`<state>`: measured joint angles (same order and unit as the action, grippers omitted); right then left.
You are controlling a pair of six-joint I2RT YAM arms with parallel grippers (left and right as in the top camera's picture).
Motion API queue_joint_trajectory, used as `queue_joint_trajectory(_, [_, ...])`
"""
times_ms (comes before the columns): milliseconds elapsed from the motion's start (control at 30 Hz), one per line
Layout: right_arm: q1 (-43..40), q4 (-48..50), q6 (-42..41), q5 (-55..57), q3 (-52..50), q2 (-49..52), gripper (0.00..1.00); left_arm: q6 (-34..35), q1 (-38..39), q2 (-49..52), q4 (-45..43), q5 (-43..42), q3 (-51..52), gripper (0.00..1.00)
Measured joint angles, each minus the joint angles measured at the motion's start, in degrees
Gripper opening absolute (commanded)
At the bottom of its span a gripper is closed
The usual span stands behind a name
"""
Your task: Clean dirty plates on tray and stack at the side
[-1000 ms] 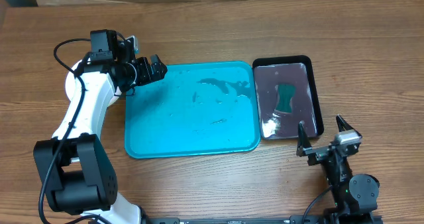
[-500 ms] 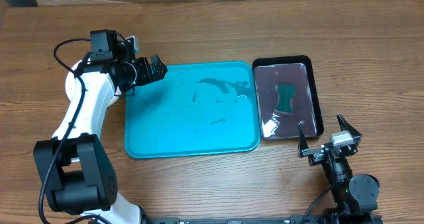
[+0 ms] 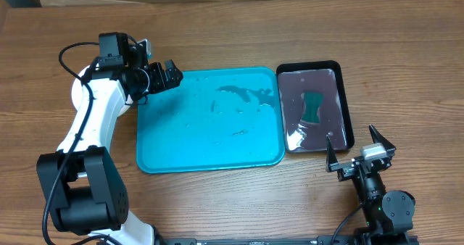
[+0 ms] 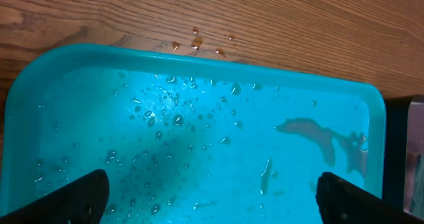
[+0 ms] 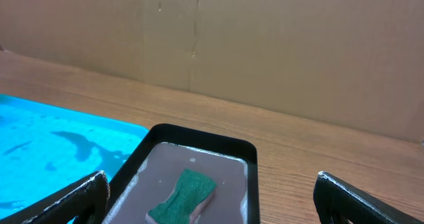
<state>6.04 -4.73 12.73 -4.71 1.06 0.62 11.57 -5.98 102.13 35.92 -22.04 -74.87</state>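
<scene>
The turquoise tray lies mid-table, wet with droplets and a few dark teal smears, and holds no plate. A white plate shows partly under my left arm, left of the tray. My left gripper is open and empty, hovering at the tray's far left corner. In the left wrist view the tray fills the frame between the spread fingertips. My right gripper is open and empty, well above the table's front right, just in front of the black tray. In its own view the gripper faces the sponge.
A narrow black tray with murky water and a green sponge stands right of the turquoise tray; the sponge also shows in the right wrist view. A few water drops lie on the wood beyond the tray. A cardboard wall stands behind.
The right gripper shifted very slightly a second ago and has held still since. The left arm and the trays have not moved.
</scene>
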Motion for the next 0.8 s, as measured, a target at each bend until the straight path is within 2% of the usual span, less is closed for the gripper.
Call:
queue_joint_trajectory(567, [0.0,0.0,0.0,0.0,0.0,0.0,1.0,0.0,1.7,-0.3,0.0,0.3,0.0,1.0])
queue_joint_trajectory(800, [0.0,0.0,0.0,0.0,0.0,0.0,1.0,0.0,9.2,-10.2,0.0,0.4,0.0,1.0])
